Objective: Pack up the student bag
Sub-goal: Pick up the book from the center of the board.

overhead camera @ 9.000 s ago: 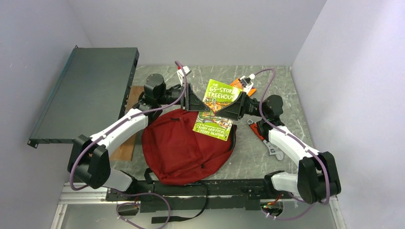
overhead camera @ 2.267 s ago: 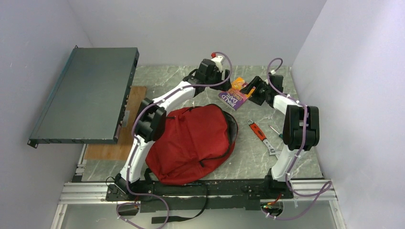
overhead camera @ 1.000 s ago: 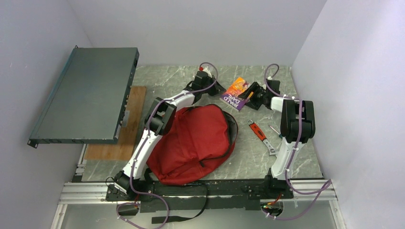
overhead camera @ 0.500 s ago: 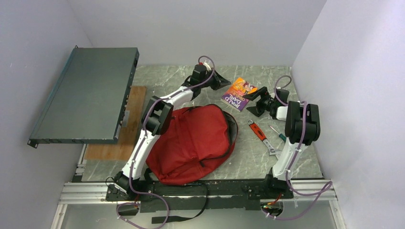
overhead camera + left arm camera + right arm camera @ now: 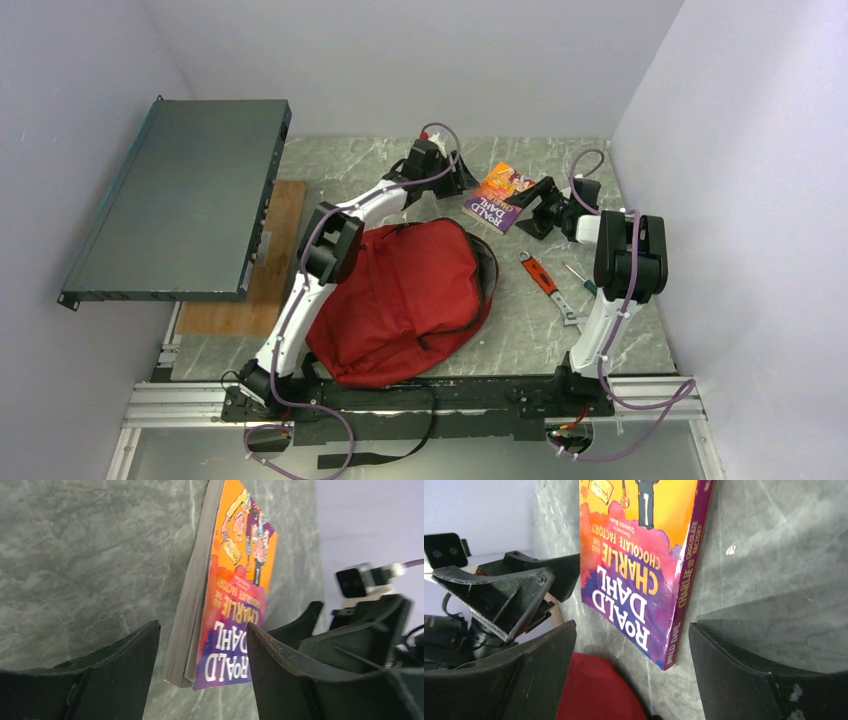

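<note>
The student bag (image 5: 405,300), red and soft, lies at the table's near middle; its edge shows in the right wrist view (image 5: 594,690). A purple and orange Roald Dahl paperback (image 5: 497,196) lies flat on the marble behind it. My left gripper (image 5: 455,180) is low at the book's left side and open. The book's page edge (image 5: 190,610) sits just beyond its fingers, untouched. From the right, my right gripper (image 5: 530,205) faces the book's spine (image 5: 686,580), open and empty. In each wrist view, left (image 5: 202,627) and right (image 5: 632,626), the other gripper shows across the book.
A red-handled wrench (image 5: 540,275) and a small screwdriver (image 5: 578,277) lie right of the bag. A dark flat rack unit (image 5: 180,200) slopes over the left side, above a wooden board (image 5: 255,290). Walls close in behind and on the right.
My left gripper has gone from shut to open beside the book. The right gripper drew back to the right, then edged in again. The book has stayed flat.
</note>
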